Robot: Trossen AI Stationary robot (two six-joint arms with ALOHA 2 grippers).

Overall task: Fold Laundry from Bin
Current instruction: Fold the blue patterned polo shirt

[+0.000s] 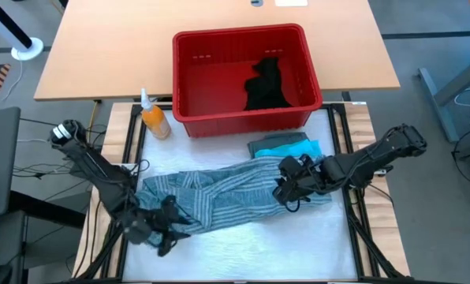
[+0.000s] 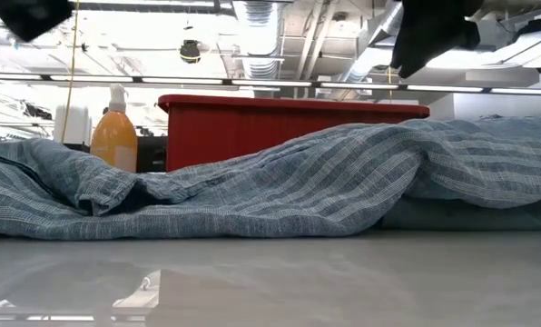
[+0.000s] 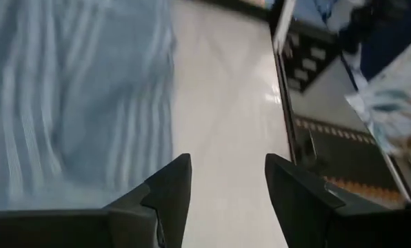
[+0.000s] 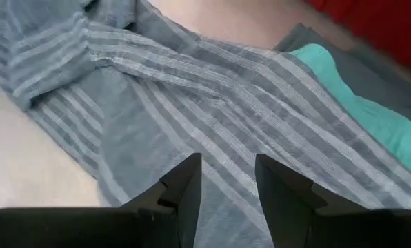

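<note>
Lying before the red bin [image 1: 243, 118], the striped shirt [image 1: 219, 193] has both grippers, left [image 3: 223, 189] and right [image 4: 227, 180], open-fingered and empty over its ends.

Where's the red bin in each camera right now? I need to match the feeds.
High view: red bin, top centre, behind the striped shirt.
Low view: bin centre, beyond the shirt.
Left wrist: not in view.
Right wrist: red corner.
Shared landmark: the striped shirt.

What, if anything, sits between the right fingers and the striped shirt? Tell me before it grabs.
Nothing visible. The right gripper hangs open directly over the striped shirt, with only bare cloth ahead of its fingers. The turquoise garment lies off to the side, partly under the shirt's edge.
</note>
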